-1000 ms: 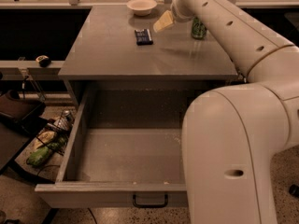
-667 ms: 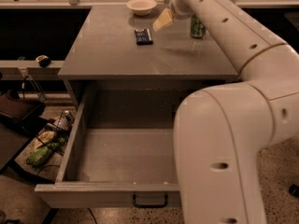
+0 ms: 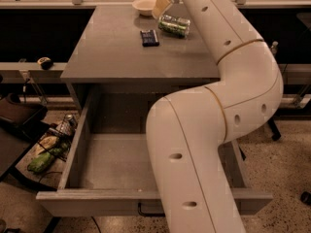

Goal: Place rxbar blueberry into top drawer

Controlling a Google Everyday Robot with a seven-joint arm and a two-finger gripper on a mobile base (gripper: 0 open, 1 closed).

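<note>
The rxbar blueberry (image 3: 149, 37), a small dark navy bar, lies flat on the grey cabinet top (image 3: 107, 52), toward the back. My gripper (image 3: 162, 3) is at the top of the view, above the back of the cabinet top, behind and slightly right of the bar and not touching it. The top drawer (image 3: 77, 147) is pulled wide open below the cabinet top, with its grey floor showing. My big white arm (image 3: 204, 130) crosses over the drawer's right half and hides that part.
A green soda can (image 3: 175, 25) lies on its side just right of the bar. A pale bowl (image 3: 145, 6) sits at the back edge. A wire basket with green items (image 3: 46, 149) stands on the floor left of the drawer.
The green can stood upright before and now lies on its side nearer the bar. The arm and the gripper have shifted within the view. The bar has not moved.
</note>
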